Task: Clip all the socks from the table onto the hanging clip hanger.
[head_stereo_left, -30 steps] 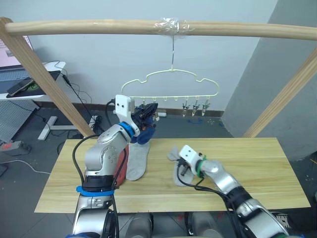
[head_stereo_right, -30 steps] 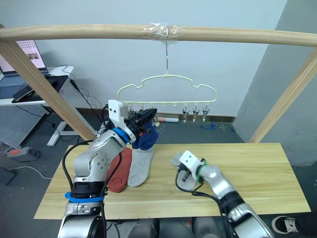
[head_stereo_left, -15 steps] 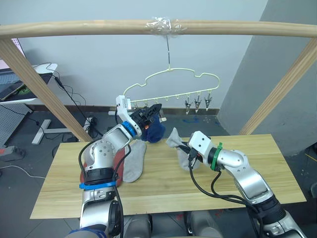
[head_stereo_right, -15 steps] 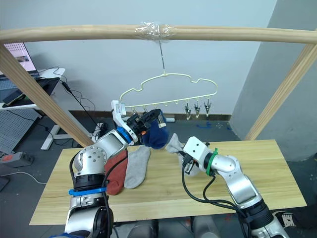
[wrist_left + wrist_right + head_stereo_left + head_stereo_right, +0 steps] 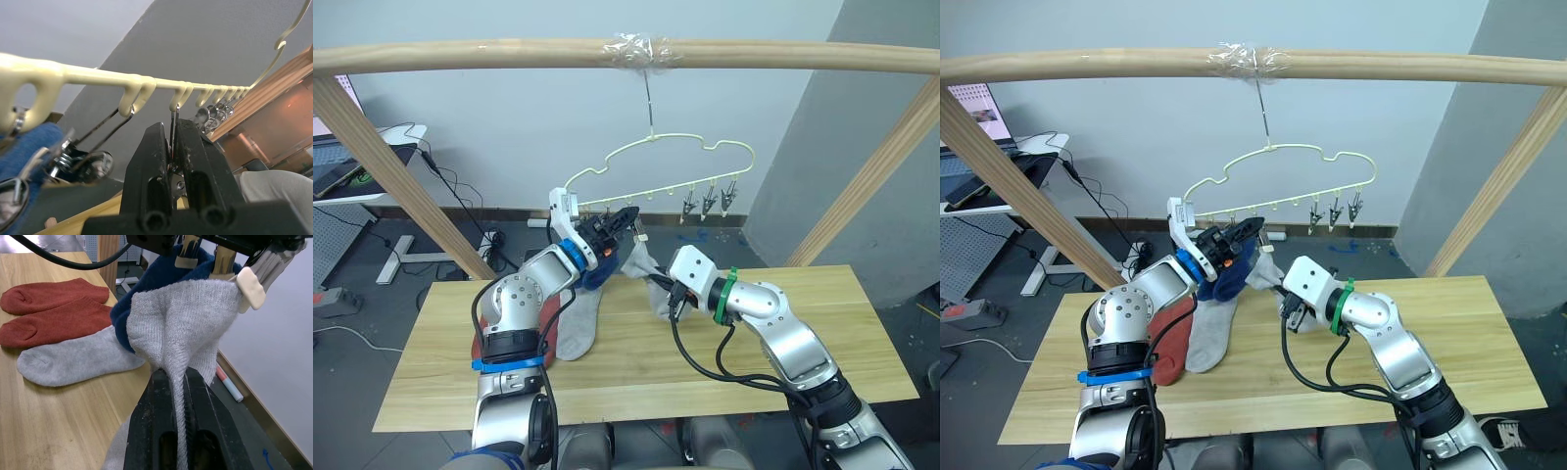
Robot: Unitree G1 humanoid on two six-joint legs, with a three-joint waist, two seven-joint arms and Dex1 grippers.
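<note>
The pale clip hanger (image 5: 658, 157) hangs from the pole above the table (image 5: 862, 333). My left gripper (image 5: 626, 218) is raised to its left clips and is shut on one metal clip (image 5: 173, 115). A blue sock (image 5: 156, 284) hangs from a clip right beside it. My right gripper (image 5: 659, 296) is shut on a light grey sock (image 5: 188, 323), holding it up against the blue sock and my left fingers. Two rust-red socks (image 5: 49, 308) and another grey sock (image 5: 73, 360) lie flat on the table below my left arm.
A thick wooden pole frame (image 5: 509, 54) spans overhead, with slanted posts at both sides of the table. Three bare clips (image 5: 710, 204) hang at the hanger's right end. A desk with a laptop (image 5: 342, 171) stands behind on the left.
My right gripper has lifted the grey sock off the table and carried it up and left to the left gripper. The hanger has swung a little to the right.
</note>
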